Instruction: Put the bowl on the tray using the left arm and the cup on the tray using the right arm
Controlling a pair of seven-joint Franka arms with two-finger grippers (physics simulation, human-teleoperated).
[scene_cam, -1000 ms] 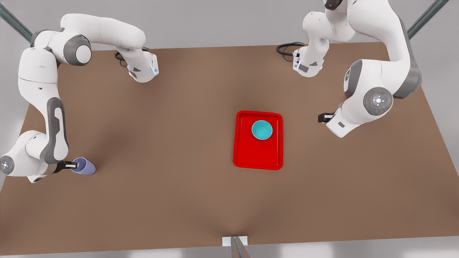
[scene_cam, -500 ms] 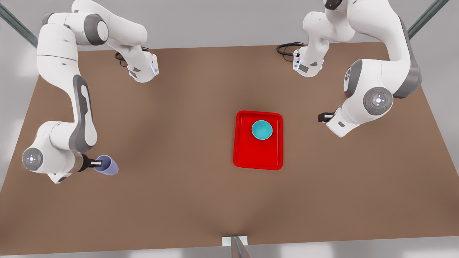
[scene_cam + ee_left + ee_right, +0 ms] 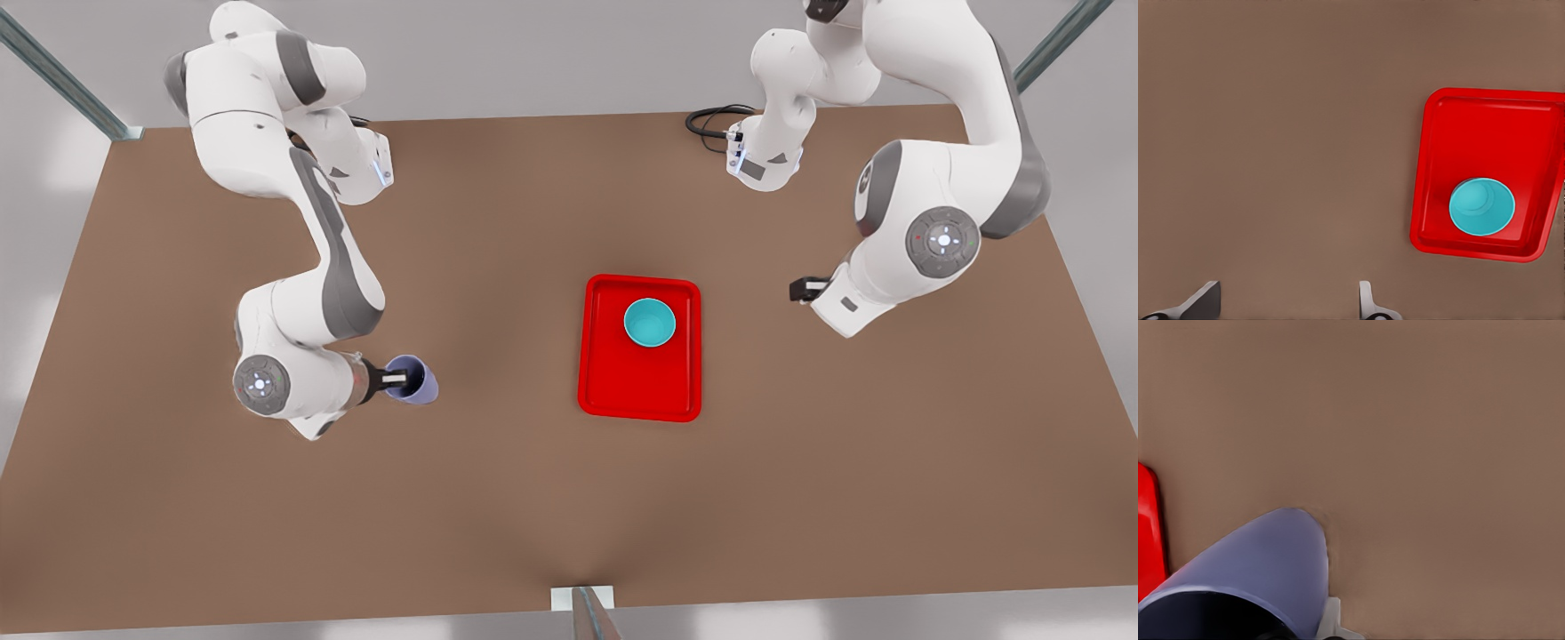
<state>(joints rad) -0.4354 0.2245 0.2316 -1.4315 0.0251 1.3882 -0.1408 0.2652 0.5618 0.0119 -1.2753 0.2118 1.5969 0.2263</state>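
Bowl (image 3: 649, 322) already on tray (image 3: 638, 400); left gripper (image 3: 803, 290) waits beside it, jaws wide, empty. Right gripper (image 3: 396, 380) pinches cup (image 3: 414, 380) by its rim (2nd step underway). Next, I'd say: carry to tray's free end, clear the rim, let go.

tray (image 3: 1147, 527) cut off at right wrist view's edge, cup (image 3: 1251, 577) rim cropped there too

one red tray (image 3: 640, 391), one teal bowl (image 3: 649, 322), one lavender cup (image 3: 416, 380), two white arms
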